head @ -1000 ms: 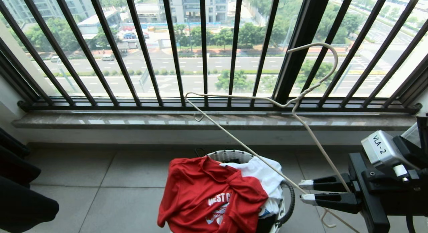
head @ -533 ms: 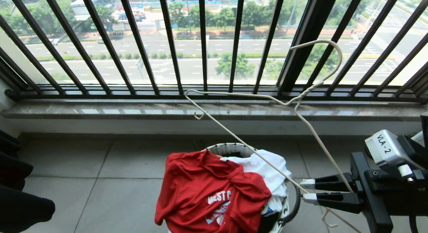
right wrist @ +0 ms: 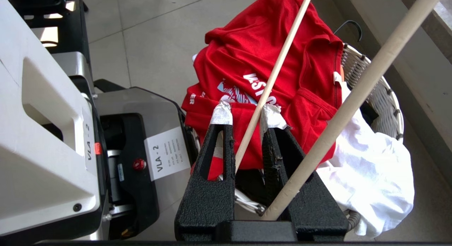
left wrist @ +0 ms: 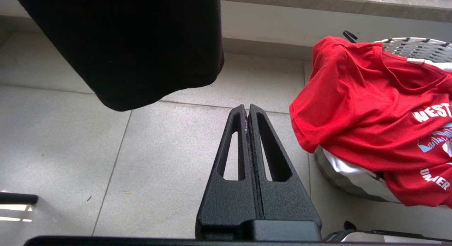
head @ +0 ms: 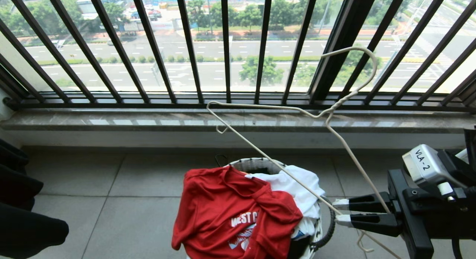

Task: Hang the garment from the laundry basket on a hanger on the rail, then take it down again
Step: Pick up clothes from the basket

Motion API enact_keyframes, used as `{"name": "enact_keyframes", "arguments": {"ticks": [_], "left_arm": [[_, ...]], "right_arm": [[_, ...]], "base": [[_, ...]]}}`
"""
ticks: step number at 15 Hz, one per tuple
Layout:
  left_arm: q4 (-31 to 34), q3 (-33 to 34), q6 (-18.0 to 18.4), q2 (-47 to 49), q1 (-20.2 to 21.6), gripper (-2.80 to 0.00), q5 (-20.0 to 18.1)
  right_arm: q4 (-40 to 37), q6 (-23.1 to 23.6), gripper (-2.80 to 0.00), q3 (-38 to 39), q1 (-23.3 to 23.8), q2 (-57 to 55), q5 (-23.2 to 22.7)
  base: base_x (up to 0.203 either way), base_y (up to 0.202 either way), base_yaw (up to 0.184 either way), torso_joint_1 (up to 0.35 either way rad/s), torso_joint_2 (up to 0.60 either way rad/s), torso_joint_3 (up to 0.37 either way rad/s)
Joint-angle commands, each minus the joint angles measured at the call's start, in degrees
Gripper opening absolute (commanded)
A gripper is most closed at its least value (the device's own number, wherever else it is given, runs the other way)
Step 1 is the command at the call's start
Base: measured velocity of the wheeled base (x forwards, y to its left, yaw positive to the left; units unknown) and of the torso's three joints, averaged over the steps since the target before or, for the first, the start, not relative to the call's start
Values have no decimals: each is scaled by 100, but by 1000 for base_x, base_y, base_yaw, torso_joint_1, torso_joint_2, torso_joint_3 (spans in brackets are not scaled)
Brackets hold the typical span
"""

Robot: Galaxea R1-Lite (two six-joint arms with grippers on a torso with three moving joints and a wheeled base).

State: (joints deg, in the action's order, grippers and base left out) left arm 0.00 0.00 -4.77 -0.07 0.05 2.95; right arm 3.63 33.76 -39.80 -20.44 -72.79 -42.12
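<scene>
Red garment (head: 234,218) drapes your laundry basket (head: 256,164); beside it your right gripper (head: 340,211) pinches the hanger (head: 282,170), left gripper (left wrist: 247,113) pressed together

The garment (head: 230,214) drapes over the laundry basket (head: 256,165), apparently before the window railing (head: 227,47).

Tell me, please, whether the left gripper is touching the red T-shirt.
Apart. In the left wrist view, bare floor tile shows between the shut left gripper and the red T-shirt draped over the laundry basket.
</scene>
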Motion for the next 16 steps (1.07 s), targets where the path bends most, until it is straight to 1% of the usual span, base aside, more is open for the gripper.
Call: {"name": "enact_keyframes", "arguments": {"ticks": [1,6,8,10,11,15,16], "left_arm": [[3,0,23,7,2,-280,-5],[26,-71,54,0,1,-280,-10],[125,-585,38,194,3,-280,-141],[205,-1210,25,894,0,-280,-249],[227,-1482,23,1309,-2,-280,-410],[391,-2564,40,3402,-38,-280,-1607],[460,-2805,47,3901,-113,-280,-1845]], "right_arm": [[6,17,-280,-19,14,-16,-24],[10,17,-280,-54,102,-95,-24],[15,17,-280,-63,111,-95,-24],[15,17,-280,-63,111,-86,-16],[15,17,-280,-70,120,-71,-16],[15,-12,-280,-168,340,-60,-19],[15,-181,-280,-210,404,-51,-24]], "base": [[0,0,0,0,0,0],[0,0,0,0,0,0],[0,0,0,0,0,0],[0,0,0,0,0,0],[0,0,0,0,0,0],[0,0,0,0,0,0],[0,0,0,0,0,0]]}}
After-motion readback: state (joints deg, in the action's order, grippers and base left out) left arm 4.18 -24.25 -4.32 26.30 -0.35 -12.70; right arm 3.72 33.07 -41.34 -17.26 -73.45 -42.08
